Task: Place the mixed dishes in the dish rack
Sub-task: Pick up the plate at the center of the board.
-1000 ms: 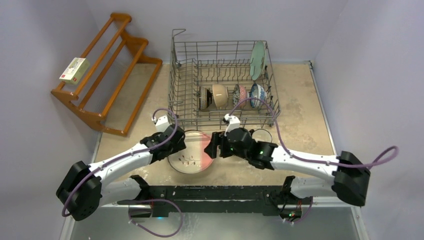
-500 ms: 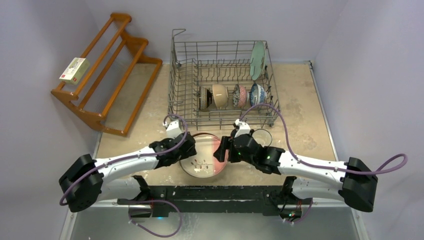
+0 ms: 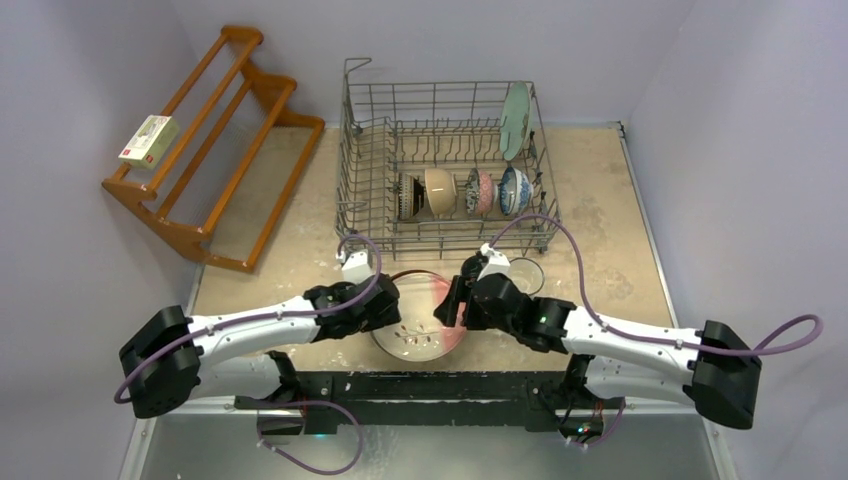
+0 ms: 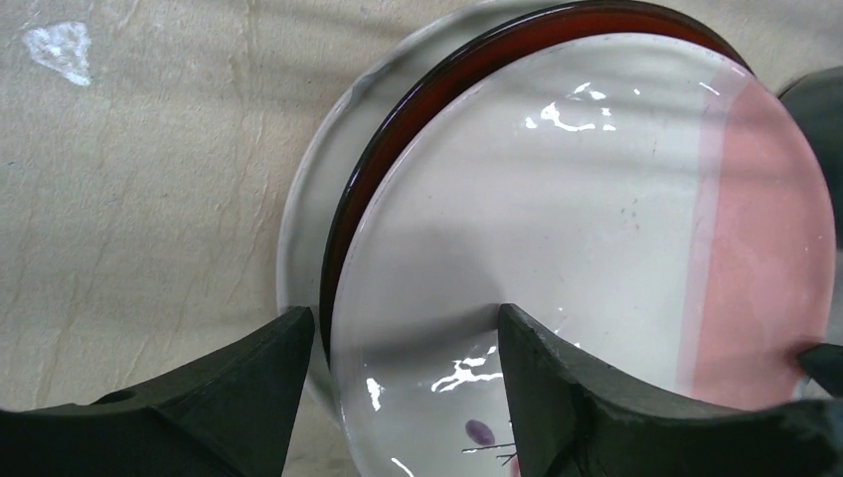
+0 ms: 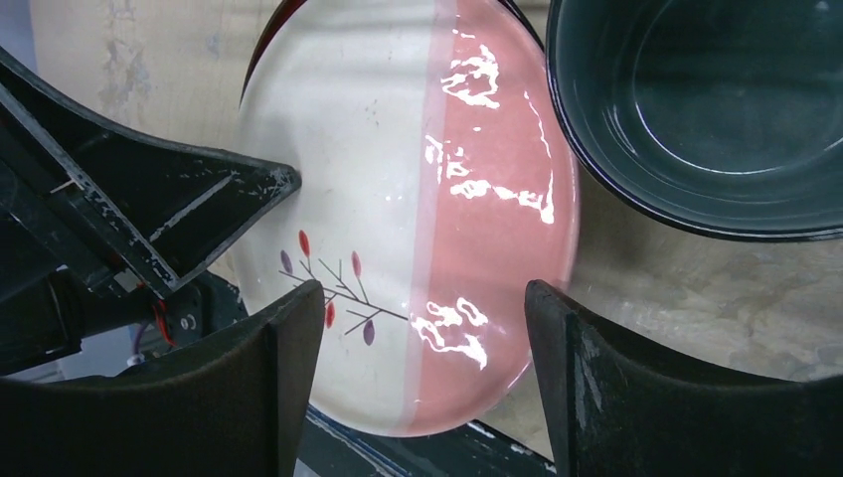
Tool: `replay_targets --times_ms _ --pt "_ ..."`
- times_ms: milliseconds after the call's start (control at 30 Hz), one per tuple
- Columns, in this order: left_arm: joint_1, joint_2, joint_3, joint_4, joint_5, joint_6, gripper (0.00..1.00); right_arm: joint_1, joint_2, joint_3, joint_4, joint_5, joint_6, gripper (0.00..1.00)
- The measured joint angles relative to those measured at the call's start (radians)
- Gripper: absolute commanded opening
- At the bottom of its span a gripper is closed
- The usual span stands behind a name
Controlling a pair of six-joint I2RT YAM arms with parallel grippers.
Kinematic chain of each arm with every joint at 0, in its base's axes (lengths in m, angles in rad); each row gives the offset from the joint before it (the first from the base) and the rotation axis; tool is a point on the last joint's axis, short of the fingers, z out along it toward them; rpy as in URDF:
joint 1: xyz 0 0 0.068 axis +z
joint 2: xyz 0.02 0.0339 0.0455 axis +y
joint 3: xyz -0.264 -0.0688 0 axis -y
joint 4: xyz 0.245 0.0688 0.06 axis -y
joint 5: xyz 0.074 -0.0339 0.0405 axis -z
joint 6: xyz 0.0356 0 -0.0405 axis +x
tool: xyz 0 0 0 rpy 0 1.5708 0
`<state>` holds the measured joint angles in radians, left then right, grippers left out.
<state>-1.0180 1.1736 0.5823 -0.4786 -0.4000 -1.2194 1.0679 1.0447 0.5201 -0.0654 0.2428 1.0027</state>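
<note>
The pink-and-white branch plate (image 3: 422,325) lies at the table's near edge, partly covering a dark red-rimmed plate (image 4: 393,139). My left gripper (image 3: 385,305) is partly open; in the left wrist view (image 4: 403,328) its jaws straddle the plate's (image 4: 596,219) left rim. My right gripper (image 3: 455,300) is open, and in the right wrist view (image 5: 422,298) it sits over the plate's (image 5: 398,149) pink side. The dark teal mug (image 3: 527,275) stands just right of it. The dish rack (image 3: 350,170) holds the mint green plate (image 3: 515,118) and several bowls (image 3: 440,192). The white mug is out of view.
A brown wooden slatted shelf (image 3: 215,140) stands at the back left with a small box (image 3: 148,140) on it. The rack's front wall is just behind both grippers. The dark metal base rail (image 3: 430,385) runs just in front of the plate.
Both grippers and the pink-and-white plate between them have moved right and toward the near edge; the plate is now close to it. The mug and rack have not moved.
</note>
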Motion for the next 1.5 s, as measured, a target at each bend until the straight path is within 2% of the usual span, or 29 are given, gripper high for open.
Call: replay_targets --times_ms 233,433,700,800,1067,1167,1400,1500 --pt "-0.006 -0.004 0.031 -0.088 -0.005 0.015 0.66 0.000 -0.079 0.022 -0.080 0.031 0.003 0.75" --pt "-0.006 -0.005 0.055 -0.171 -0.064 0.054 0.73 0.000 -0.108 0.036 -0.167 0.074 0.022 0.73" --pt "-0.006 -0.008 0.063 -0.200 -0.133 0.113 0.71 0.000 -0.101 -0.040 -0.149 0.076 0.077 0.68" --pt "-0.005 -0.007 0.063 -0.197 -0.147 0.124 0.66 0.000 -0.072 -0.075 -0.114 0.060 0.097 0.67" --pt "-0.004 0.031 0.060 -0.135 -0.142 0.165 0.41 0.000 -0.011 -0.118 0.011 0.009 0.135 0.60" --pt "-0.004 0.039 0.051 -0.094 -0.126 0.185 0.35 0.000 -0.013 -0.127 0.035 -0.002 0.146 0.55" --pt "-0.003 0.040 0.027 -0.009 -0.105 0.221 0.30 0.000 -0.058 -0.151 0.051 -0.018 0.169 0.45" --pt "-0.003 0.040 0.019 0.006 -0.098 0.236 0.29 0.000 -0.080 -0.155 0.050 -0.022 0.174 0.38"
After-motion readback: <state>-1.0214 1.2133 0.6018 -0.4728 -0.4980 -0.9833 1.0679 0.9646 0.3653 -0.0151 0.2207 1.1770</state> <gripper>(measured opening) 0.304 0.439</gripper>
